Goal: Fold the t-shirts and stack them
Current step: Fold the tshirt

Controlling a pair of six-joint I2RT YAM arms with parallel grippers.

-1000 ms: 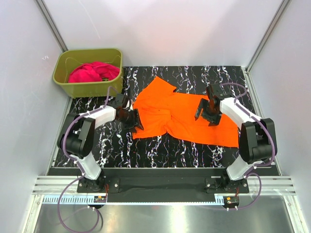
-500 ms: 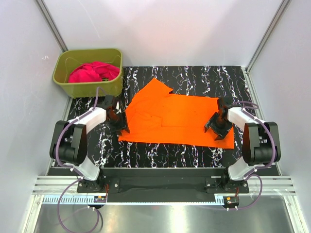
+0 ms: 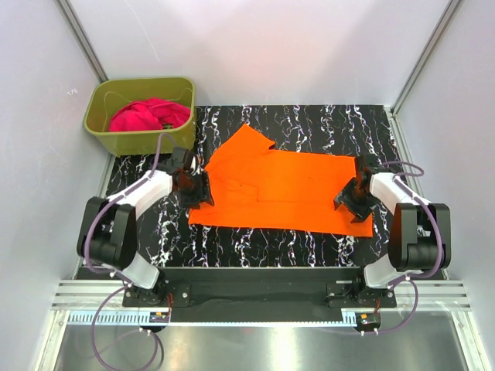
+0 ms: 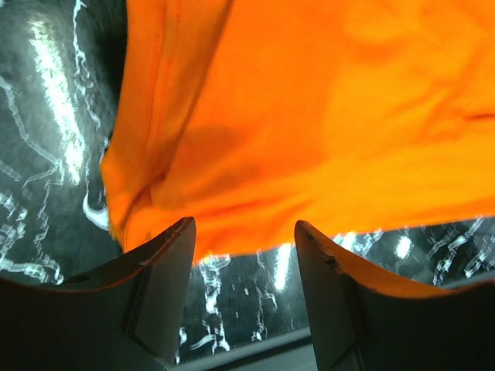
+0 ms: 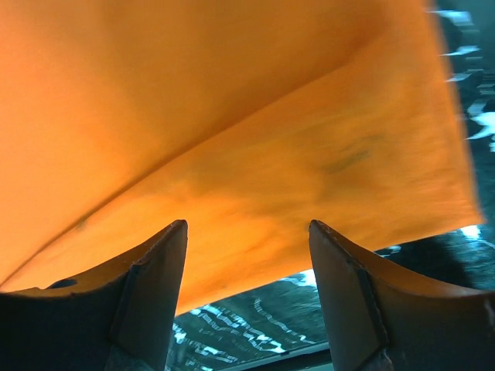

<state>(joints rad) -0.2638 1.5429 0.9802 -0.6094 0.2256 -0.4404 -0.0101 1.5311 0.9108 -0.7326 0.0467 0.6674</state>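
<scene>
The orange t-shirt (image 3: 282,189) lies spread flat across the middle of the black marbled table, one sleeve pointing to the far side. My left gripper (image 3: 198,190) is low at the shirt's left edge; in the left wrist view it (image 4: 244,226) is open, with the cloth's edge (image 4: 309,124) just beyond the fingertips and only table between them. My right gripper (image 3: 354,199) hovers over the shirt's right end; the right wrist view shows it (image 5: 247,226) open with nothing in it, over orange cloth (image 5: 232,116). The magenta-pink t-shirt (image 3: 147,116) lies bunched in the tub.
The olive-green tub (image 3: 135,141) stands at the far left corner, partly off the black mat. White enclosure walls close in the table on three sides. Bare marbled table (image 3: 255,243) shows along the near edge and behind the shirt.
The orange shirt went from rumpled, with a wavy near edge, to flat with a straight near edge. The right gripper moved right and nearer; the left gripper shifted slightly left.
</scene>
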